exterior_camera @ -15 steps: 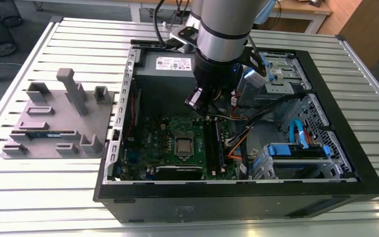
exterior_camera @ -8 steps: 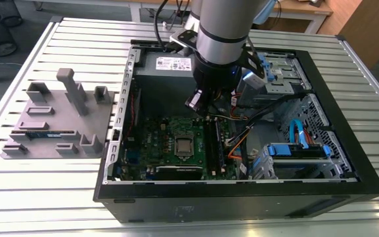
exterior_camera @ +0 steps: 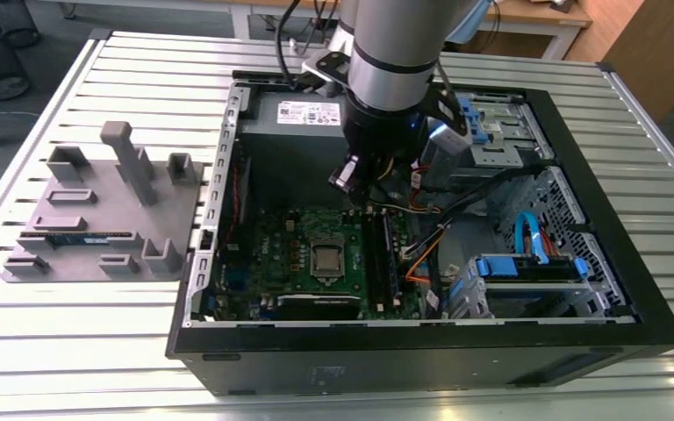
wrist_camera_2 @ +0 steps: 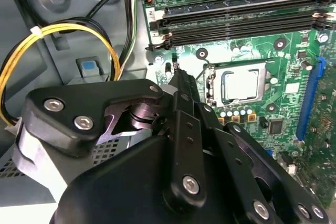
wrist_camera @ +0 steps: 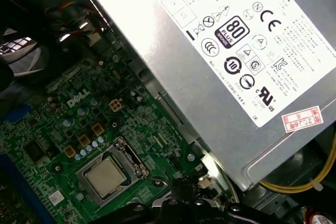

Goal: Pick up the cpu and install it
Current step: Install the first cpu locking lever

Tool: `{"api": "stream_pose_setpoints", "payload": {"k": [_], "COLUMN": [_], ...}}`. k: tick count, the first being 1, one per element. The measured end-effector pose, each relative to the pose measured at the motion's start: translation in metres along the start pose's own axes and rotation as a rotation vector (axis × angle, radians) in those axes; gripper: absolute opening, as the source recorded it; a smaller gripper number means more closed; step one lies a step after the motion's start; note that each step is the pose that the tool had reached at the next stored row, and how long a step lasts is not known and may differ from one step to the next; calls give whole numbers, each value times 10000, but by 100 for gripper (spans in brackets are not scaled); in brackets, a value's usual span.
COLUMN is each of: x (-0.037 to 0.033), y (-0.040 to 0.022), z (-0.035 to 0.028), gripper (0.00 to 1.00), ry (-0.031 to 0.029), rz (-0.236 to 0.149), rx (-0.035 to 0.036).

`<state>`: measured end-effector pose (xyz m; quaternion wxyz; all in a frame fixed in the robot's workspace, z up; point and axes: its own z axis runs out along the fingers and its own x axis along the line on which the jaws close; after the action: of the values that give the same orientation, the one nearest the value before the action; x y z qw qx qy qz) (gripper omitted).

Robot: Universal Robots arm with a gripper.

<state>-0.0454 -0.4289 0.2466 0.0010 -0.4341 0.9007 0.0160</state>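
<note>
The cpu [exterior_camera: 326,257] lies flat inside the socket frame in the middle of the green motherboard [exterior_camera: 273,254], silvery top up. Both wrist views show it seated there too, cpu [wrist_camera_2: 240,85] and cpu [wrist_camera: 103,177]. My gripper [exterior_camera: 358,200] hangs above the board, a little behind the socket towards the power supply, apart from the chip. Its black fingers [wrist_camera_2: 181,90] stand together in one narrow tip with nothing between them; the gripper [wrist_camera: 181,200] tip hovers beside the socket.
The open computer case [exterior_camera: 431,338] lies on a slatted metal table. A grey power supply [wrist_camera: 226,61] sits behind the board, with yellow cables [wrist_camera_2: 63,30] beside it. Memory slots [wrist_camera_2: 241,19] run alongside the socket. A grey fixture [exterior_camera: 103,219] stands at the exterior view's left.
</note>
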Motion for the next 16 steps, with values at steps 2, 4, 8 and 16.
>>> {"api": "stream_pose_setpoints", "payload": {"k": [2,4,8,16], "x": [-2,-2,-1,15], "y": [1,1,1,-2], "z": [17,28,43,64], "gripper": [11,11,11,11], "ry": [-3,4,36,77], "rz": [-2,0,-9,-52], "rx": [8,16,40,72]}}
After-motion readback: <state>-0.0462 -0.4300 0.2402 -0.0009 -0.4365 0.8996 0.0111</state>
